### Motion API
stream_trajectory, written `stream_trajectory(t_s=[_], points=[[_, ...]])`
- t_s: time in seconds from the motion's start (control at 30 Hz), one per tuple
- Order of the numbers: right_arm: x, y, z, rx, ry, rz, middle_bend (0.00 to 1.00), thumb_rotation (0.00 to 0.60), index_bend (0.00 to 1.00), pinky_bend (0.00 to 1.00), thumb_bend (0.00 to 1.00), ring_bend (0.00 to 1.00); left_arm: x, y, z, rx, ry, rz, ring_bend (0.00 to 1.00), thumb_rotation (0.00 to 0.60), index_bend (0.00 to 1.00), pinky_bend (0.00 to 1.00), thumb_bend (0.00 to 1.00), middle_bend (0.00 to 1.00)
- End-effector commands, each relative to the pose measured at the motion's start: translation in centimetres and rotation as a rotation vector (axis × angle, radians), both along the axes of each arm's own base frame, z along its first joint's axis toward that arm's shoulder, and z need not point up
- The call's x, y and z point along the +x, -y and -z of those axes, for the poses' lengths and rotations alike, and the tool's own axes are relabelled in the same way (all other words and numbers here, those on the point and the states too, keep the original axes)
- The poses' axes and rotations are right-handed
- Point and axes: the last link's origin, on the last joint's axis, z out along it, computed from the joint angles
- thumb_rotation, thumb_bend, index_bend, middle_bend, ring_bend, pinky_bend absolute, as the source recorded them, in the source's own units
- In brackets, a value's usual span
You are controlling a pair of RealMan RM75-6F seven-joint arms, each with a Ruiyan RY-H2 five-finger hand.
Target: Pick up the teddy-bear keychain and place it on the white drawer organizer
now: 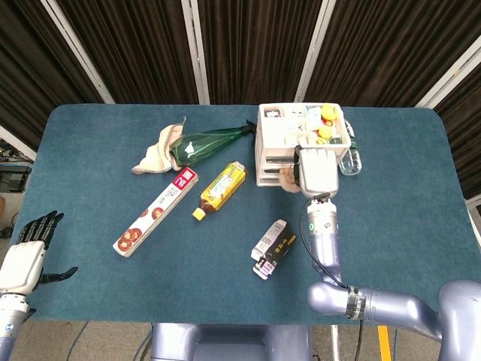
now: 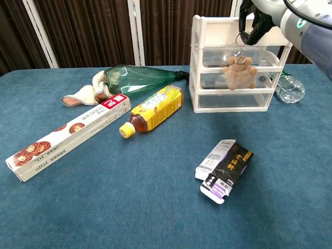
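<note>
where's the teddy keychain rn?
In the chest view the teddy-bear keychain hangs by its ring from the right robot hand, in the air in front of the white drawer organizer, upper right, not yet on top.

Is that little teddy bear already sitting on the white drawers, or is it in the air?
In the air. The teddy-bear keychain dangles from the right hand in front of the white drawer organizer.

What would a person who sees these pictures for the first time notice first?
The right hand holds the teddy-bear keychain by its ring, dangling in front of the white drawer organizer at the far side of the table. On top of the organizer sit small yellow toys.
</note>
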Motion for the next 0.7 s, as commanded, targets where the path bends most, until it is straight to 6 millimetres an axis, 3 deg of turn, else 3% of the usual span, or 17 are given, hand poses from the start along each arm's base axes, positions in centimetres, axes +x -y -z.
stream_trajectory(t_s=[0.03, 0.7], points=[[0.0, 0.3, 0.3, 0.001, -0.002, 0.000, 1.00, 0.600, 0.61, 0.87, 0.48, 1.00, 0.0, 0.0, 0.0, 0.000, 0.000, 0.000, 0.00, 0.600, 0.01, 0.00, 0.10, 0.00], [-1.8, 1.2, 0.5, -0.046, 0.011, 0.005, 1.00, 0.600, 0.60, 0.87, 0.37, 1.00, 0.1, 0.0, 0.1, -0.001, -0.005, 0.002, 0.00, 0.600, 0.01, 0.00, 0.10, 0.00]])
